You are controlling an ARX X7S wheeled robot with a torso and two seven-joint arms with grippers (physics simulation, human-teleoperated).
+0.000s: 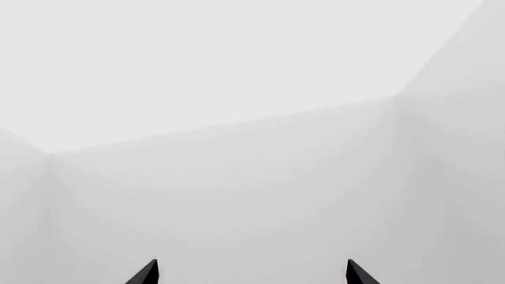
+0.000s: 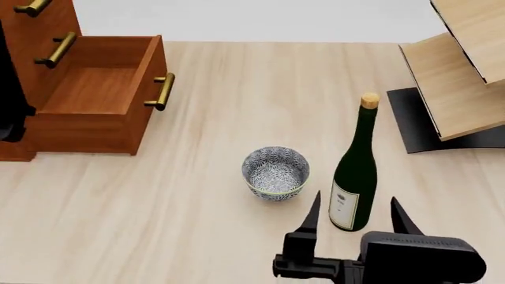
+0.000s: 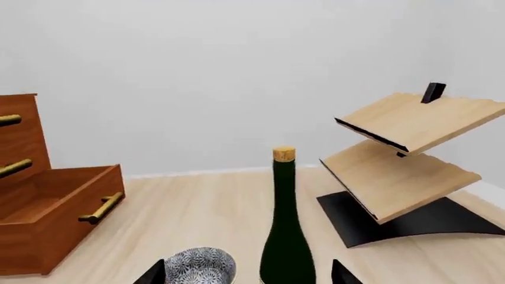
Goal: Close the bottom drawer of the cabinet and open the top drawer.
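The cabinet (image 2: 32, 65) stands at the far left corner of the worktop (image 2: 158, 236). Its bottom drawer (image 2: 99, 97) is pulled fully out toward the middle, empty, with its brass bar handle (image 2: 162, 90) facing right; it has yet to be closed. The top drawer (image 2: 28, 9) sits flush in the carcass, only its handle showing at the view's edge, so it has yet to be opened.

The right gripper (image 2: 353, 216) hangs low over the near edge, arm extended forward, fingers spread wide and holding nothing. A green wine bottle (image 2: 355, 177) stands upright just ahead, between the line of the fingertips, and a patterned bowl (image 2: 275, 173) sits just to its left; both appear to be bystanders that the arm would have to clear on its way to the drawer. A pale tilted wooden rack (image 2: 457, 77) occupies the far right corner.

The left gripper (image 1: 252, 272) points at bare wall, fingertips wide apart and empty, apparently parked beside the cabinet
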